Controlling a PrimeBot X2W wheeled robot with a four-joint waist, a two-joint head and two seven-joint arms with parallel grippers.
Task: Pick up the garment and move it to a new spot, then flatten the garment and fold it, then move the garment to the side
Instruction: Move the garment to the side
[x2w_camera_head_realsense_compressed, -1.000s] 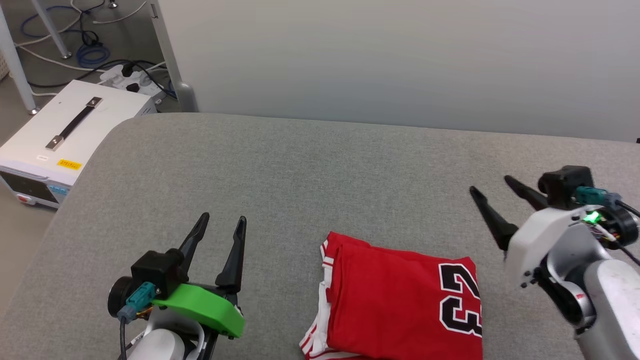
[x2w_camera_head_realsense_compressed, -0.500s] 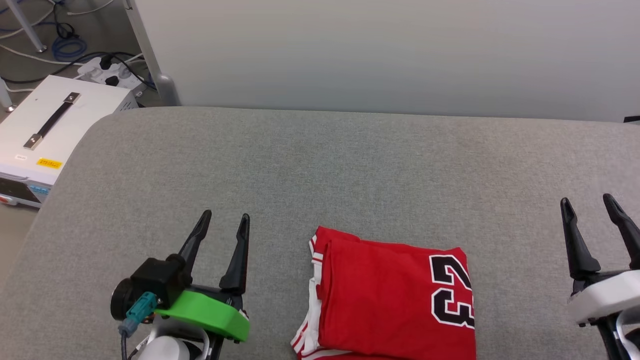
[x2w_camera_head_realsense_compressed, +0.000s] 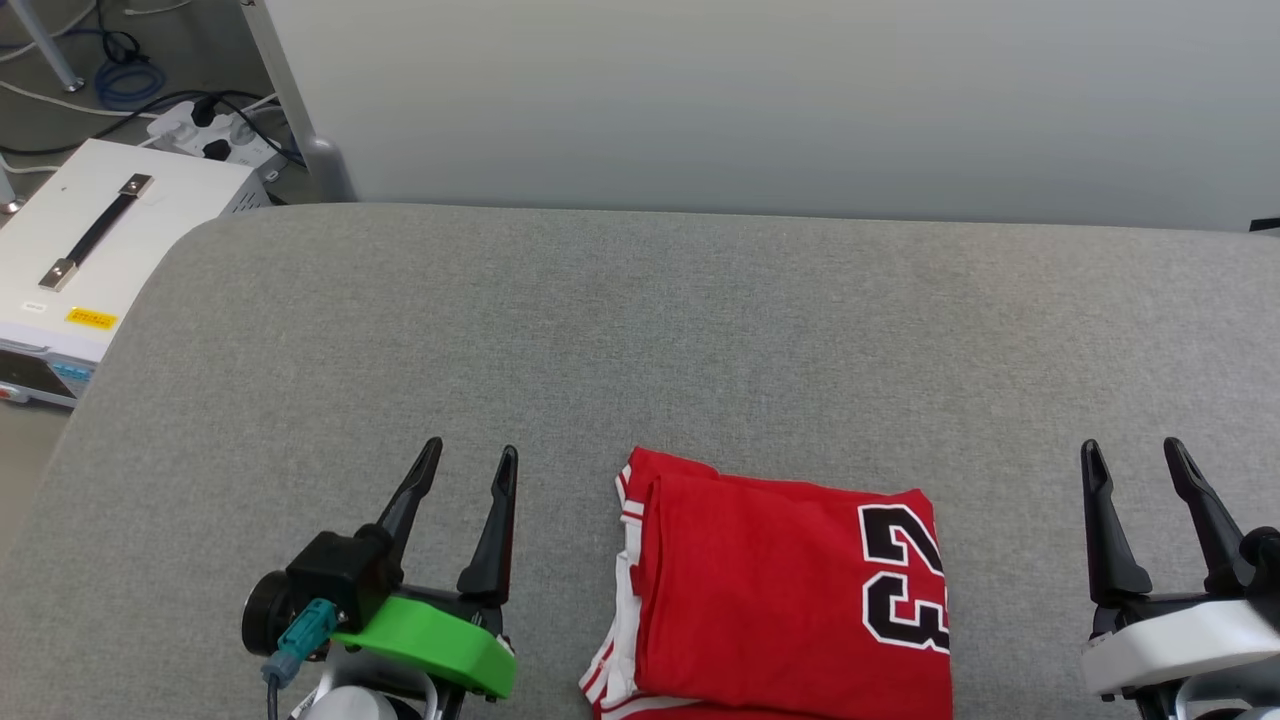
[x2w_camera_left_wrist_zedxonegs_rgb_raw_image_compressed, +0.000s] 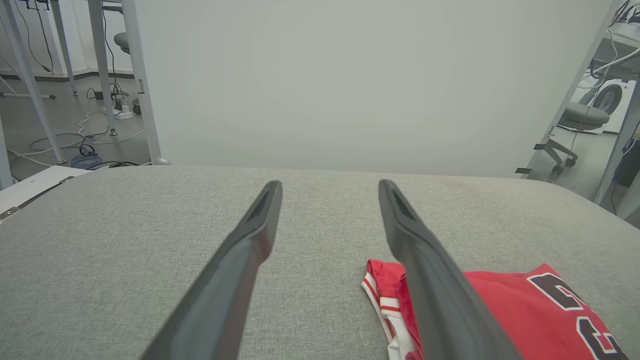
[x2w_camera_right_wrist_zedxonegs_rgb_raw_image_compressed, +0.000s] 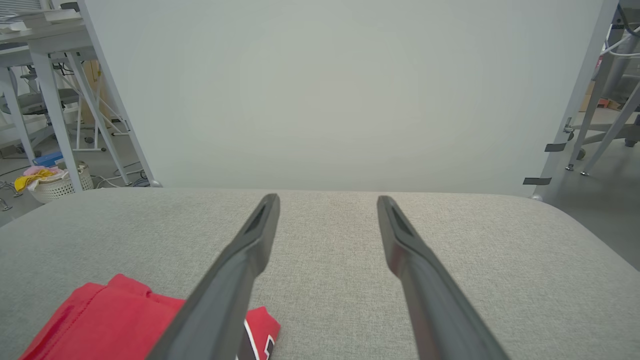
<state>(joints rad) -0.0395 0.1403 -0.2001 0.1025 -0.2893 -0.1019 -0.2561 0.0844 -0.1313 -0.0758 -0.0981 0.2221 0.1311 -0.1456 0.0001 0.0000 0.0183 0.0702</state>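
Observation:
The garment (x2w_camera_head_realsense_compressed: 770, 590), a red jersey with white striped trim and a black-and-white "23", lies folded into a rectangle on the grey table (x2w_camera_head_realsense_compressed: 640, 320) near its front edge. It also appears at the lower right in the left wrist view (x2w_camera_left_wrist_zedxonegs_rgb_raw_image_compressed: 505, 310) and at the lower left in the right wrist view (x2w_camera_right_wrist_zedxonegs_rgb_raw_image_compressed: 110, 320). My left gripper (x2w_camera_head_realsense_compressed: 470, 455) stands open to the garment's left, apart from it. To its right my right gripper (x2w_camera_head_realsense_compressed: 1130, 450) is open too, with nothing between its fingers (x2w_camera_right_wrist_zedxonegs_rgb_raw_image_compressed: 250, 250).
A pale panel (x2w_camera_head_realsense_compressed: 760, 100) stands upright along the table's far edge. On the floor at the left are a white box with a black handle (x2w_camera_head_realsense_compressed: 90, 250), a power strip and cables (x2w_camera_head_realsense_compressed: 210, 135). A basket of cloths (x2w_camera_right_wrist_zedxonegs_rgb_raw_image_compressed: 45, 182) sits on the floor.
My right gripper has swung from a tilted pose near the garment's right edge to an upright pose at the lower right. The head camera has shifted a little; the garment lies still.

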